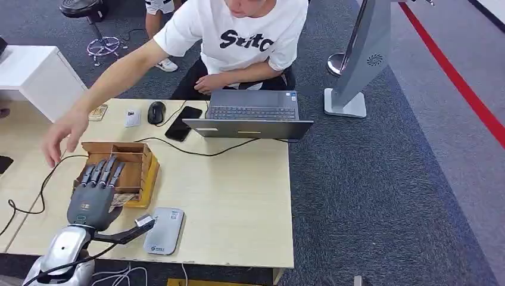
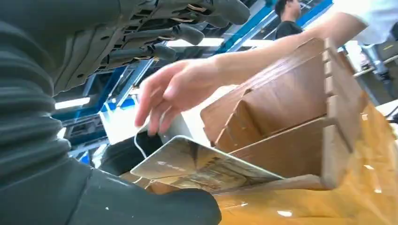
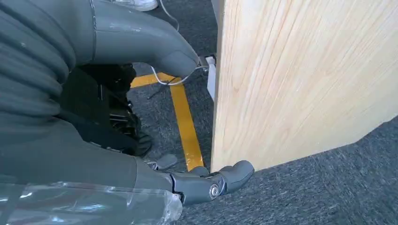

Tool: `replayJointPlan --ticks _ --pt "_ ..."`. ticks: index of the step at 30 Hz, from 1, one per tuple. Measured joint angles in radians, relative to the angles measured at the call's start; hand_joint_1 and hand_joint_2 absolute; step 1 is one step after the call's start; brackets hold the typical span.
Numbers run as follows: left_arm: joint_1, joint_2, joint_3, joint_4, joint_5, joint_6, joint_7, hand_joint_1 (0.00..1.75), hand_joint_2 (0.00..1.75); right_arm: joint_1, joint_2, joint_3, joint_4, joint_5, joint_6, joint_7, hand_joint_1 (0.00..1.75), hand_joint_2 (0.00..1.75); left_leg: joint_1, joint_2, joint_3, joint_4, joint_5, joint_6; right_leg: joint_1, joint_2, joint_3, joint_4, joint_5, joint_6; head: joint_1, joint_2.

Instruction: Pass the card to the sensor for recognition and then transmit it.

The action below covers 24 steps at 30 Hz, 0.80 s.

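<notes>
The left hand hovers over the wooden box, the card lying between thumb and spread fingers; whether it grips, I cannot tell. The grey sensor lies just beside the box on the tabletop. The right hand hangs holding nothing, fingers loosely apart

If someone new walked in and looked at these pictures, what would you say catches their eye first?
Most striking is the left robot hand spread over the near end of the wooden box on the table's left side, with a card lying at the box's edge just beyond its thumb. Next, a person's hand reaches in from the far side toward the same box. The grey sensor pad lies by the table's near edge.
</notes>
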Motion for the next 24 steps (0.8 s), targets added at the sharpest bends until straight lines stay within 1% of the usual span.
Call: replayJointPlan --ticks 5,17,24 --pt "0.001 -0.009 0.000 0.000 0.005 -0.026 -0.005 1.75 1.75 0.000 0.000 -0.003 0.000 0.000 0.006 -0.005 0.00 1.75 0.000 0.000 0.000 0.000 0.000 0.000 0.000 0.000 0.000 0.000 0.000 0.000 0.000 0.000" --pt "0.001 -0.013 0.001 0.000 0.010 -0.027 -0.008 1.75 1.75 0.001 0.000 -0.004 0.000 0.002 0.007 -0.006 0.00 1.75 0.000 0.000 0.000 0.000 0.000 0.000 0.000 0.000 0.000 0.000 0.000 0.000 0.000 0.000" --pt "-0.016 -0.013 0.001 -0.004 0.032 -0.020 -0.028 1.75 1.75 0.001 0.000 -0.004 0.000 0.006 0.007 -0.006 0.00 1.75 0.000 0.000 0.000 0.000 0.000 0.000 0.000 0.000 0.000 0.000 0.000 0.000 0.000 0.000"
